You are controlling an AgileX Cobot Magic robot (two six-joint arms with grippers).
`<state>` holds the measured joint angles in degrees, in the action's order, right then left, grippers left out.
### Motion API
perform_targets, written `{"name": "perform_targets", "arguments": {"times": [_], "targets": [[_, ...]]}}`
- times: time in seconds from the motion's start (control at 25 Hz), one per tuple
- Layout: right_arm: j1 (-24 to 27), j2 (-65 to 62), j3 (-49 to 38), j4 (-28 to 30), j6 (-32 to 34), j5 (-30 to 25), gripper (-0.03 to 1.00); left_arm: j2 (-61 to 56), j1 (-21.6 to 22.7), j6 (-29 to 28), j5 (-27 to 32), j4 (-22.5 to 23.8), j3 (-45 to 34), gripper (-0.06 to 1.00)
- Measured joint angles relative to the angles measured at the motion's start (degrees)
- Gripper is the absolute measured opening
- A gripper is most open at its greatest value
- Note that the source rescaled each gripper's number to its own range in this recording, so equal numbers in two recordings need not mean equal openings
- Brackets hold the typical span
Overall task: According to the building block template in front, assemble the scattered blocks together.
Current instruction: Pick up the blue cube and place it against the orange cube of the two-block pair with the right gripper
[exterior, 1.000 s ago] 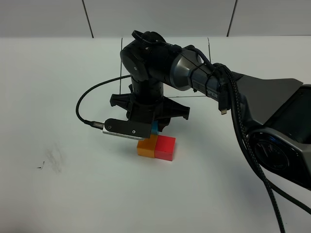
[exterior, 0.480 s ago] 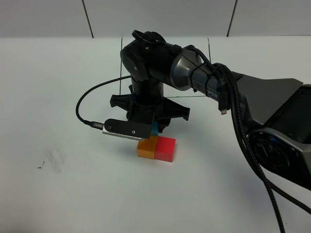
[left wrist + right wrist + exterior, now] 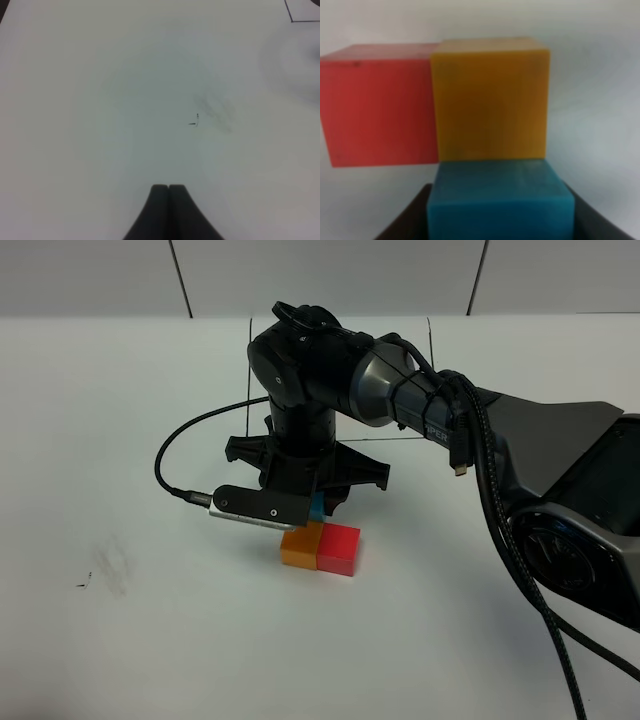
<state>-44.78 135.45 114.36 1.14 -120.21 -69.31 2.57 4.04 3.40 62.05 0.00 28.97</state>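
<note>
Right gripper (image 3: 500, 220) clamped on sky-blue cube (image 3: 500, 202), pressed flush against orange cube (image 3: 490, 97); red cube (image 3: 380, 105) beside orange.

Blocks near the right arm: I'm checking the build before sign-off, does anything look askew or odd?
Nothing stands out. The orange block sits flush beside the red block, and the blue block butts squarely against the orange one, between the right tool's fingers.
</note>
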Motion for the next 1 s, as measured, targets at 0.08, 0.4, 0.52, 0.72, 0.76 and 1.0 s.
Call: {"name": "perform_targets", "arguments": {"times": [0.08, 0.4, 0.52, 0.72, 0.76, 1.0], "targets": [[0.0, 0.0, 0.0, 0.0, 0.0, 0.0, 0.44, 0.0, 0.0, 0.0, 0.0, 0.0, 0.0, 0.0], [0.0, 0.42, 0.0, -0.06, 0.0, 0.0, 0.44, 0.0, 0.0, 0.0, 0.0, 0.0, 0.0, 0.0], [0.0, 1.22, 0.0, -0.62, 0.0, 0.0, 0.44, 0.0, 0.0, 0.0, 0.0, 0.0, 0.0, 0.0], [0.0, 2.38, 0.0, -1.14, 0.0, 0.0, 0.44, 0.0, 0.0, 0.0, 0.0, 0.0, 0.0, 0.0], [0.0, 2.67, 0.0, -1.14, 0.0, 0.0, 0.44, 0.0, 0.0, 0.0, 0.0, 0.0, 0.0, 0.0], [0.0, 3.25, 0.0, -1.14, 0.0, 0.0, 0.44, 0.0, 0.0, 0.0, 0.0, 0.0, 0.0, 0.0]]}}
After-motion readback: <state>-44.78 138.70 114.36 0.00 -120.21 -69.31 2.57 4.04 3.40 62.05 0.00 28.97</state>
